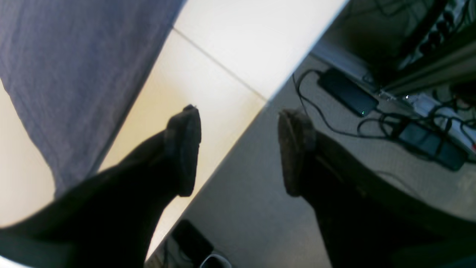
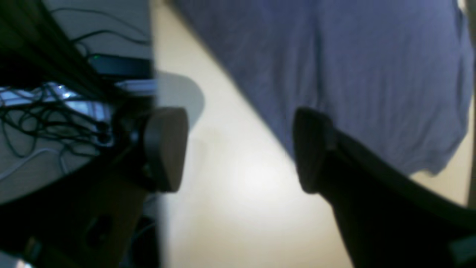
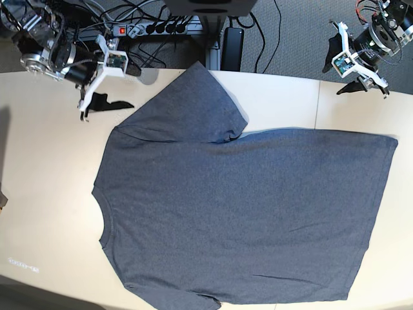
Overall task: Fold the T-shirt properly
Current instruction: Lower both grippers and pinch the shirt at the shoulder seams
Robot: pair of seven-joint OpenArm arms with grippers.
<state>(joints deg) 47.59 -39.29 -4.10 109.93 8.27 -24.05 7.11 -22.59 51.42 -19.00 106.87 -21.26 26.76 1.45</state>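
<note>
Two grippers, the left gripper and the right gripper, hung with jaws at least partly open and nothing held, each at a far corner of the table, probably parked clear so the garment lay unobstructed. The T-shirt lay flat and unfolded across the tabletop, plain side up, collar toward the right arm's side, hem toward the left arm's, one sleeve pointing to the far edge. Beyond that edge sat a power strip, cables and adapters; nothing blocked the cloth itself.
</note>
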